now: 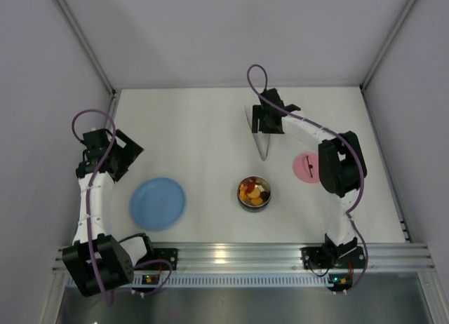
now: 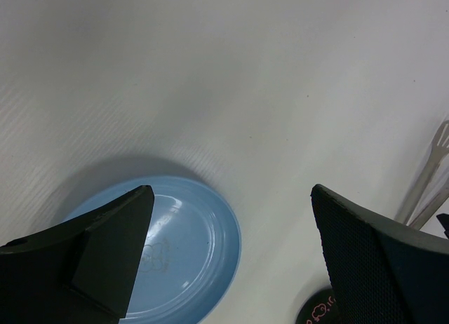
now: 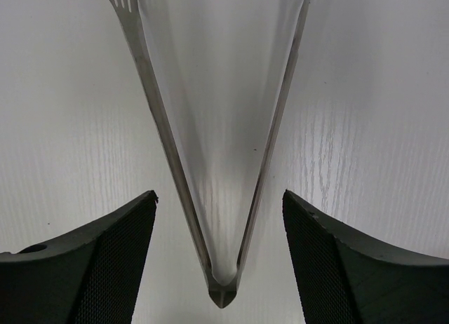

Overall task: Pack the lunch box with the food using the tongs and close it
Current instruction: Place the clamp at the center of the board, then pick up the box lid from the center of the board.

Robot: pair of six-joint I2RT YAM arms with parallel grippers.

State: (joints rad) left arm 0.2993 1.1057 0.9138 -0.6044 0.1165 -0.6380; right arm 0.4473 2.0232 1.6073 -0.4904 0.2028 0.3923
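Note:
The steel lunch box [image 1: 254, 193] stands at the table's middle front, with orange, yellow and red-brown food [image 1: 252, 191] inside. Its pink lid [image 1: 306, 167] lies flat to the right, partly under the right arm. Behind the box, the silver tongs [image 1: 262, 139] lie on the table with their joined end nearest the box. My right gripper [image 1: 266, 118] hovers over them. In the right wrist view the tongs [image 3: 223, 282] lie between the open fingers of the right gripper [image 3: 219, 198], touching neither pad. My left gripper [image 2: 231, 191] is open and holds nothing, above the blue plate's edge.
A blue plate [image 1: 158, 203] lies front left, seen also as the plate [image 2: 196, 261] under the left fingers. A dark round thing with a pink mark [image 2: 319, 311] shows at the bottom of the left wrist view. White walls enclose the table on three sides.

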